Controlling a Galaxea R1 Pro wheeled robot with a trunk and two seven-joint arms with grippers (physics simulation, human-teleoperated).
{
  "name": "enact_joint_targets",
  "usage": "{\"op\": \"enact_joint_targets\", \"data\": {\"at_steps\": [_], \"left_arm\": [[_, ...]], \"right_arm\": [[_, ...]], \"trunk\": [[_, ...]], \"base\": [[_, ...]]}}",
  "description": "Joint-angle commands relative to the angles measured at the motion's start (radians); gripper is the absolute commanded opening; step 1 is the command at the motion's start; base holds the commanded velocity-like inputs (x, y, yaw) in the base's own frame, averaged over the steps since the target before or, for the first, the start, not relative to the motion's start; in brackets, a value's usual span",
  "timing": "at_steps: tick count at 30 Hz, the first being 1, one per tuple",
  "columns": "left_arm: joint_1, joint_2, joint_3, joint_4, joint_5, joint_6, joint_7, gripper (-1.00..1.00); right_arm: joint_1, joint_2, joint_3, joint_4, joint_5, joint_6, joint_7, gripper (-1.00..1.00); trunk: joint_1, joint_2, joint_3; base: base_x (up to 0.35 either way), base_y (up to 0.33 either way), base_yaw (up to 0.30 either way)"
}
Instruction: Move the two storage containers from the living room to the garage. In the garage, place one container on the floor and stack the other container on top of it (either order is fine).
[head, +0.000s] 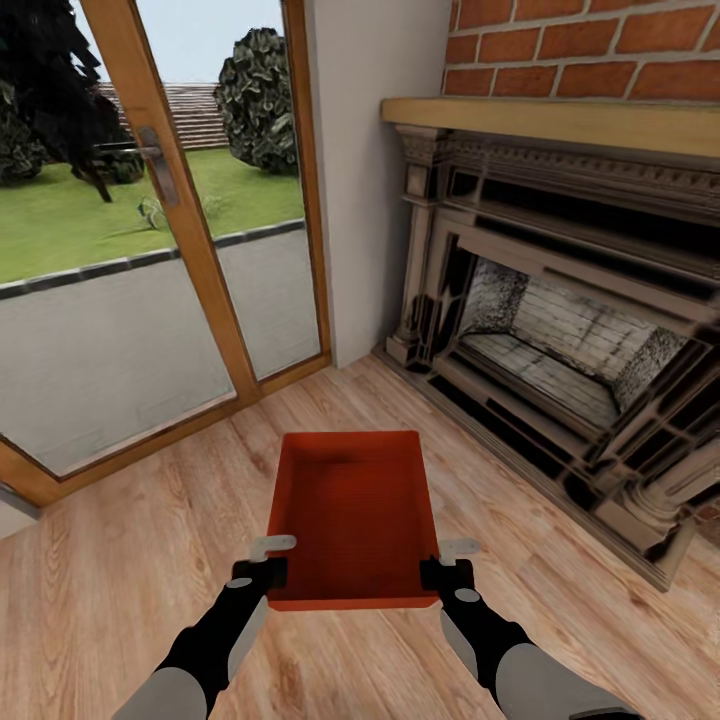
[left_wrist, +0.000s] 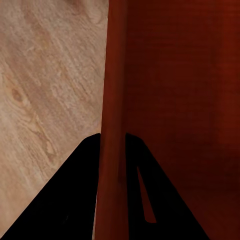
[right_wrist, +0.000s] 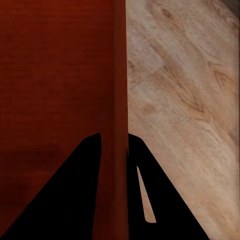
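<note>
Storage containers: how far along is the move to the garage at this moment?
Done: nothing delivered. In hand: one storage container is gripped on opposite walls by the left gripper and right gripper, above the wood floor beside the fireplace. Left: carrying it to the garage, fetching the second, stacking.

Between the fingers, the storage container (head: 352, 520) looks like matt orange-red plastic; beyond them, light wood plank floor (head: 130, 560), ornate dark fireplace with red brick above it.
</note>
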Motion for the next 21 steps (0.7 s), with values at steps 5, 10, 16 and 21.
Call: {"op": "enact_joint_targets", "data": {"at_steps": [5,10,16,21], "left_arm": [[0.0,-0.002,-0.004,-0.002,0.003,0.006,0.011,-1.0],[0.0,-0.002,-0.004,-0.002,0.003,0.006,0.011,-1.0],[0.0,-0.002,-0.004,-0.001,0.003,0.006,0.011,-1.0],[0.0,-0.002,-0.006,0.008,0.004,0.007,0.011,-1.0]], "right_arm": [[-0.001,0.001,-0.01,0.001,0.001,-0.004,-0.064,-1.0],[-0.001,0.001,-0.011,0.001,-0.001,-0.004,-0.064,-1.0],[-0.001,0.001,-0.012,0.0,-0.002,-0.004,-0.064,-1.0],[-0.001,0.001,-0.012,-0.001,-0.005,-0.004,-0.064,-1.0]], "trunk": [[0.0,-0.001,0.006],[0.0,-0.001,0.013],[0.0,-0.001,0.022],[0.0,-0.001,0.029]], "base": [[0.0,0.0,-0.125],[0.0,0.0,-0.125],[0.0,0.0,-0.116],[0.0,0.0,-0.111]]}}
